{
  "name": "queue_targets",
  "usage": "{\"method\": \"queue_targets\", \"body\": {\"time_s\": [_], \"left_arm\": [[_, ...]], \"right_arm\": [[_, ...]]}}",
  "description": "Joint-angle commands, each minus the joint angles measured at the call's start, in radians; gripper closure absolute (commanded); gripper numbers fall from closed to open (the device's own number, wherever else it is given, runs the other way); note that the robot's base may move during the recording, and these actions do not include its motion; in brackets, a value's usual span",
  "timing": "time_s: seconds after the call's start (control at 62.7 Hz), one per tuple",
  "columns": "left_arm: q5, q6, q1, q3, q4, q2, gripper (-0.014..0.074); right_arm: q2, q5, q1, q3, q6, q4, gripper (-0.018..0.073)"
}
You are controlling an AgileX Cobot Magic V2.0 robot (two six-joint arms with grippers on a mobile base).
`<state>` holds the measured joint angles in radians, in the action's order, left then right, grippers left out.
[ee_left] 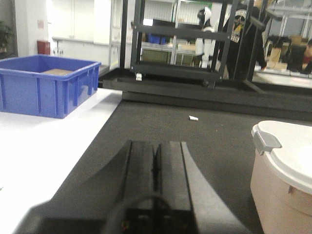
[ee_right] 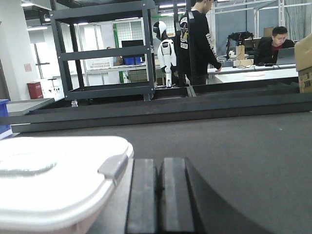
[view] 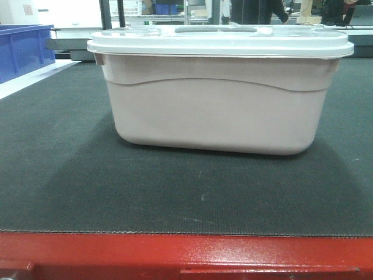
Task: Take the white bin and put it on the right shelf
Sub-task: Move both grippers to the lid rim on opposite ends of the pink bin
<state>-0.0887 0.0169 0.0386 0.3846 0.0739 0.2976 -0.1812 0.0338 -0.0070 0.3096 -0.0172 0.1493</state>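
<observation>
The white bin (view: pixel 215 111) stands on the dark mat (view: pixel 175 192) with its translucent lid on and a grey clip at each end. In the left wrist view the white bin (ee_left: pixel 287 165) is off to the right of my left gripper (ee_left: pixel 156 145), whose fingers are pressed together with nothing between them. In the right wrist view the white bin (ee_right: pixel 53 180) lies just left of my right gripper (ee_right: pixel 158 163), also shut and empty, close beside the lid's corner. Neither gripper touches the bin. The right shelf is out of view.
A blue open bin (ee_left: pixel 46 85) sits on a white surface to the left. A dark rack (ee_right: pixel 107 53) and standing people (ee_right: pixel 200 39) are beyond the mat's far edge. A small white scrap (ee_left: pixel 194 118) lies on the mat. The red table frame (view: pixel 175 254) runs along the front.
</observation>
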Motion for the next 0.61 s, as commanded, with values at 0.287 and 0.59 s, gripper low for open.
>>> {"method": "queue_targets", "body": {"time_s": [0.287,0.59], "left_arm": [[-0.043,-0.009,-0.001,0.378,0.073,0.486,0.0277],[-0.232,-0.001,-0.001,0.568,0.37,0.74,0.0165]], "right_arm": [[-0.479,-0.072,-0.002,0.308,0.005,0.007,-0.0034],[-0.688,0.135,-0.002,0.485,-0.013,0.291,-0.0057]]}}
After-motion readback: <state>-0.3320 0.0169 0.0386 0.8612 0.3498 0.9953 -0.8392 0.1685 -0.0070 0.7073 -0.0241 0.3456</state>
